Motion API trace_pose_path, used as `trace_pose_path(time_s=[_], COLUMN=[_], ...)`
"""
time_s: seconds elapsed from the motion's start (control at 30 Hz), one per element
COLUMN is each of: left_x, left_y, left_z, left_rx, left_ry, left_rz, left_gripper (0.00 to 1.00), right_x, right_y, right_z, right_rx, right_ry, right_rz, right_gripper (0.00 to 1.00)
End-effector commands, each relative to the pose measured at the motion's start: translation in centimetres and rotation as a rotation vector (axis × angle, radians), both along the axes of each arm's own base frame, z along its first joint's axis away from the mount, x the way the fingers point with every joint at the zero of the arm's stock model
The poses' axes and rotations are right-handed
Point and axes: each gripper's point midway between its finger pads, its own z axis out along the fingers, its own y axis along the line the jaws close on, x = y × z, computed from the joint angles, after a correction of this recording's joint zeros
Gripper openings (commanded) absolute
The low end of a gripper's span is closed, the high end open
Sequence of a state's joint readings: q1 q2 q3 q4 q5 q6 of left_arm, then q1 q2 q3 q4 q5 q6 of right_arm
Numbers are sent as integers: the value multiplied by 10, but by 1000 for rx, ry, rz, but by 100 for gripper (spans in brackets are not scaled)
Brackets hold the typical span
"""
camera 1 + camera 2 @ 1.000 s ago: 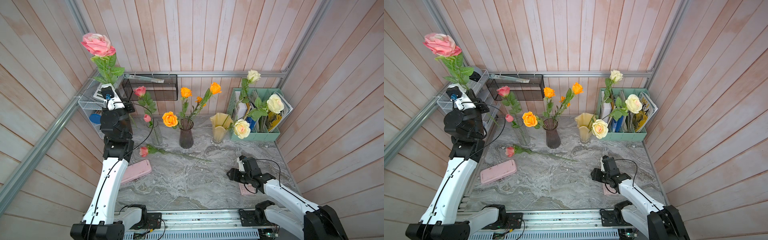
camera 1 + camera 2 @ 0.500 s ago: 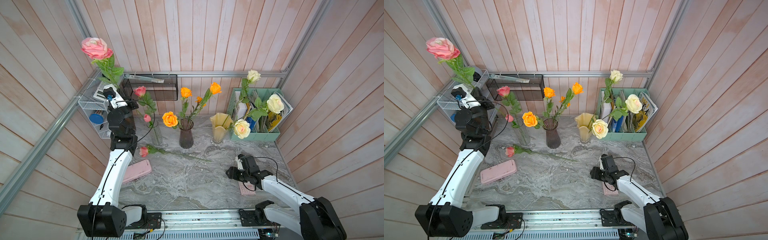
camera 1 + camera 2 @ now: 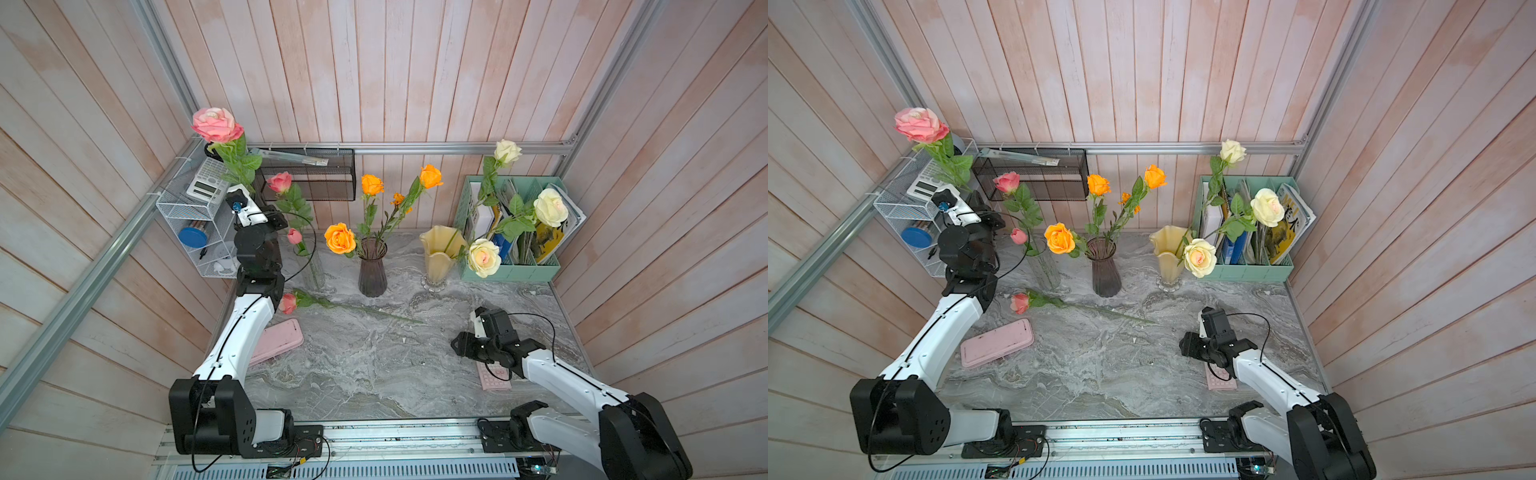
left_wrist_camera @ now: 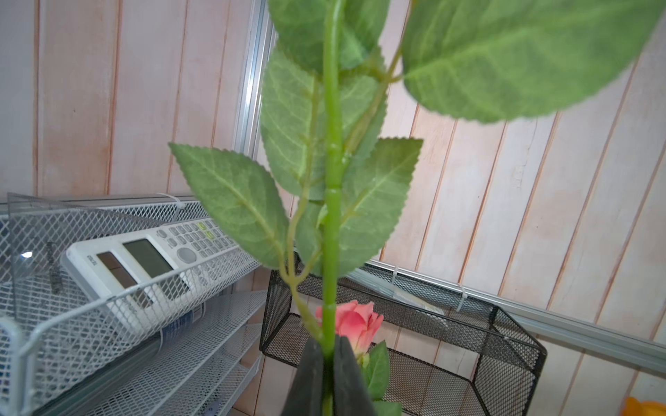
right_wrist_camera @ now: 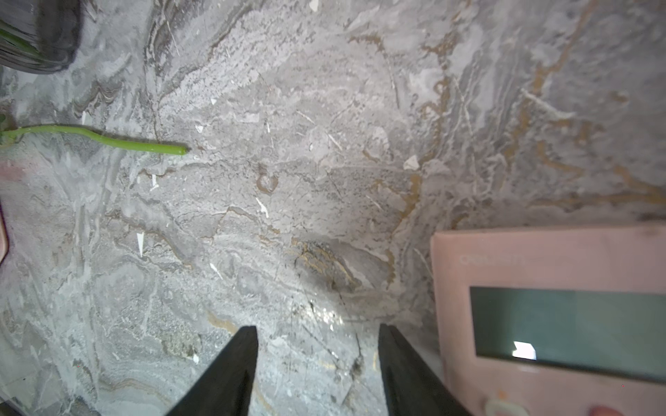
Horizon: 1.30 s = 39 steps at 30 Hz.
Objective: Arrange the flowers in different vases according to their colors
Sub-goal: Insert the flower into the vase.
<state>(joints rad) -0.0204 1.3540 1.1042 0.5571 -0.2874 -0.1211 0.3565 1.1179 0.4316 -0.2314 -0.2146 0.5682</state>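
Note:
My left gripper (image 4: pixel 328 345) is shut on the green stem (image 4: pixel 331 216) of a big pink rose (image 3: pixel 217 124), held upright and high at the back left. Beside it, a clear glass vase (image 3: pixel 313 270) holds two smaller pink roses (image 3: pixel 279 182). The dark purple vase (image 3: pixel 372 270) holds orange roses (image 3: pixel 340 238), and the pale yellow vase (image 3: pixel 437 257) holds cream roses (image 3: pixel 484 257). Another pink rose (image 3: pixel 287 303) lies flat on the marble. My right gripper (image 3: pixel 457 345) hovers low over the table, open and empty, the lying stem's end (image 5: pixel 144 146) well ahead of it.
A pink case (image 3: pixel 278 340) lies front left. A pink calculator (image 3: pixel 494 376) sits under my right arm. At the back stand a mint file holder (image 3: pixel 511 270), a black mesh basket (image 3: pixel 316 178) and a white wire rack (image 3: pixel 191 208) with a calculator.
My left arm has carried the big pink rose to the right and lower, closer to the clear vase. The right arm has hardly moved.

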Motion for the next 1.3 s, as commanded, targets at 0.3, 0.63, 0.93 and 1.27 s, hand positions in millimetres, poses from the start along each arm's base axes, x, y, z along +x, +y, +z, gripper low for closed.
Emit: trace_pose_path(time_s=[0.3, 0.63, 0.93, 1.27], left_x=[8, -19, -69, -128], left_y=[-21, -20, -15, -32], left_z=[-69, -67, -78, -124], left_rx=[-72, -84, -213, -337], left_ry=[86, 150, 292, 542], left_rz=[-141, -136, -114, -69], left_gripper=[27, 52, 71, 79], right_x=[43, 72, 79, 65], right_y=[44, 113, 178, 231], right_z=[37, 65, 71, 45], right_rx=[34, -53, -178, -315], right_ry=[-90, -159, -200, -214], right_rz=[112, 427, 788, 1063], right_gripper=[60, 60, 61, 62])
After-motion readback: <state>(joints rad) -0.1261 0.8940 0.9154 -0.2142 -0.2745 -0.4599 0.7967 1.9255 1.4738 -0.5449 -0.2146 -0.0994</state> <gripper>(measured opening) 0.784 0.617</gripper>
